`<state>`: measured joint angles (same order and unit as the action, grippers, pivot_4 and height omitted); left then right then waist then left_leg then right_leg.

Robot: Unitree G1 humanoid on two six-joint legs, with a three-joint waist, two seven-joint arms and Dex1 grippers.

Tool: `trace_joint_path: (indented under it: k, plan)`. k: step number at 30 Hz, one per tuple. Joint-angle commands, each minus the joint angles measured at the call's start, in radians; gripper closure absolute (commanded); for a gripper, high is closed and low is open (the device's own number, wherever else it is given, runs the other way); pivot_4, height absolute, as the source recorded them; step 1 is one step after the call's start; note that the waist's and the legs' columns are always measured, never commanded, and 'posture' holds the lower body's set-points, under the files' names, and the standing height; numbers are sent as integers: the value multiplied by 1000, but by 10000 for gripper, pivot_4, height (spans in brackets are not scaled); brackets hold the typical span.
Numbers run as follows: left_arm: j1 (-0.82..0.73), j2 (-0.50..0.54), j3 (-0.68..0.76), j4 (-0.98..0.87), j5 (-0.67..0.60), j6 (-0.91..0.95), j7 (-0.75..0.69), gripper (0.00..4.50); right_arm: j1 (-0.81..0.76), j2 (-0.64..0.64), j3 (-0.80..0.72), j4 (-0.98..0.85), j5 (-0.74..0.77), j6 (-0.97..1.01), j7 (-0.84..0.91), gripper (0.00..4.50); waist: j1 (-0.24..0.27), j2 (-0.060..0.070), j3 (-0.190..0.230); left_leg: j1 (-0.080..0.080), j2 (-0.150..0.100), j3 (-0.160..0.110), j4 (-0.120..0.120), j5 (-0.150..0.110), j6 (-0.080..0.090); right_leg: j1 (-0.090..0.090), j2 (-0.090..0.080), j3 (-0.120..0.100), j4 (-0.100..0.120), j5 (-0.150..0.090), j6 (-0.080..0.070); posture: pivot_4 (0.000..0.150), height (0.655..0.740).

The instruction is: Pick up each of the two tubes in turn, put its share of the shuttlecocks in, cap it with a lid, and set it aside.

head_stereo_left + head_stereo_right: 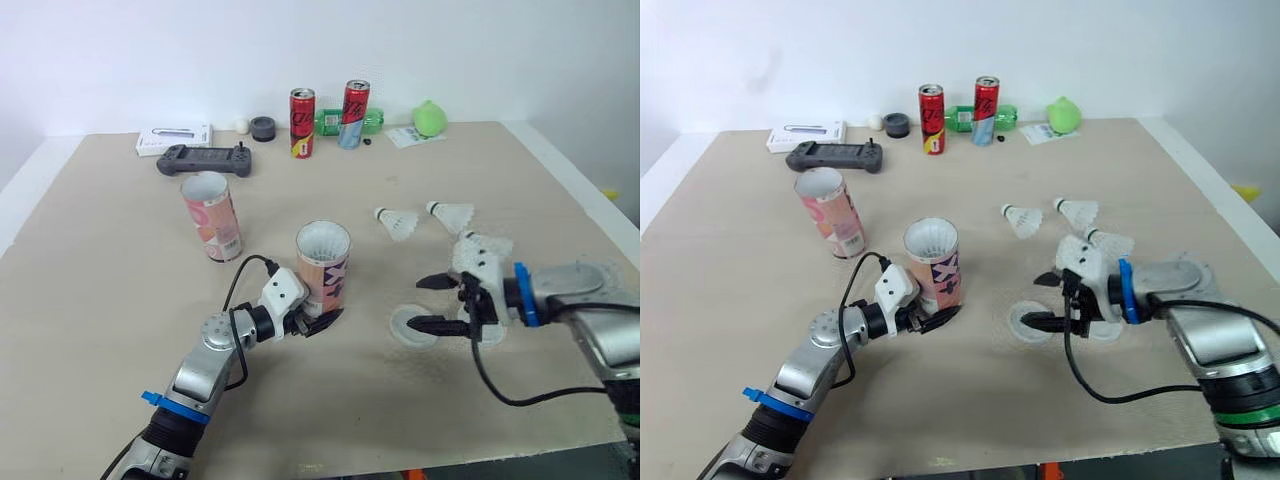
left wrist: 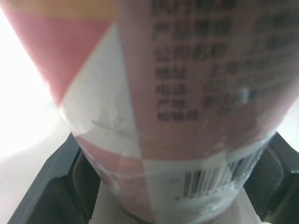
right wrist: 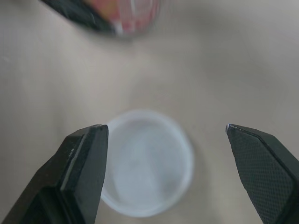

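1. At the near part of the table (image 1: 90, 300), on the robot's left side, the left gripper (image 1: 318, 322) is clenched around the lower part of the nearer tube (image 1: 323, 262). In the left wrist view its two black fingers (image 2: 46, 196) press on both sides of the tube's pink and white wall (image 2: 177, 93), at the height of the barcode.
2. This tube is upright, with its open mouth facing up, near the middle of the table. It cannot be told whether its base rests on the table or is a little lifted.
3. On the right, at about the same depth, the right gripper (image 1: 432, 303) is released, with its fingers wide apart. It hangs over a round translucent lid (image 1: 412, 326), which lies flat on the table.
4. In the right wrist view the lid (image 3: 147, 163) lies between the two fingers (image 3: 84, 163), nearer to one of them. It is not clear if that finger touches it.
5. Behind the right gripper three shuttlecocks lie on the table. One (image 1: 483, 245) is just beside the gripper's wrist. The other two (image 1: 398, 221) (image 1: 452, 213) are a little further back, side by side and apart.
6. Further back on the left, the second tube (image 1: 211, 215) stands with its open mouth up, well apart from the nearer tube.
7. Along the far edge there are a dark game controller (image 1: 204, 159), a white box (image 1: 174, 138), a small white ball (image 1: 241, 125), a dark round object (image 1: 263, 128), two red cans (image 1: 302, 122) (image 1: 353, 113), a green bottle (image 1: 328, 122) lying behind the cans, and a green round thing (image 1: 429, 118).
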<state>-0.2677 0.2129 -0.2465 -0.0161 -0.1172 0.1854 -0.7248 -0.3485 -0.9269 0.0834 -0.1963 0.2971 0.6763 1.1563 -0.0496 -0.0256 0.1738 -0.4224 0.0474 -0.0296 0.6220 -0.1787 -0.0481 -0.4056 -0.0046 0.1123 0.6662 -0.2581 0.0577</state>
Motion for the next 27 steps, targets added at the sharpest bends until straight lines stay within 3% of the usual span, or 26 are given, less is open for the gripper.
trace_joint_path:
  k: [1,5,8,15,21,27]
  plan:
    - [2,13,-21,10,16,-13,-2,7568,-20,28,34,55,-52,-54,-44,771,1,0,0,0,0,0,1,0,0,0,0,0,0,0,0,1500,7400]
    - [3,14,-24,12,12,-14,4,7568,-31,26,94,122,-113,-105,-37,771,1,0,-1,0,0,0,2,0,0,1,0,0,0,1,1,1500,7400]
    - [5,11,-23,11,16,-28,15,7568,-22,4,104,117,-122,-125,-10,8778,1,0,-1,1,0,0,3,0,0,2,0,0,0,1,1,1500,7400]
    - [4,7,-23,15,22,-41,37,7568,-17,-27,81,104,-99,-133,18,44147,2,0,-1,1,0,0,3,0,0,3,0,0,0,1,1,1500,7400]
    - [2,9,-25,17,20,-49,43,7568,-96,-15,5,64,-5,-104,49,44675,1,0,0,1,0,0,3,0,0,3,0,0,0,1,1,1500,7400]
    - [-12,14,-31,27,26,-41,40,7568,-465,102,-67,-9,168,24,1,44675,-1,7,2,0,-1,0,3,1,1,0,0,2,0,5,1,1500,7400]
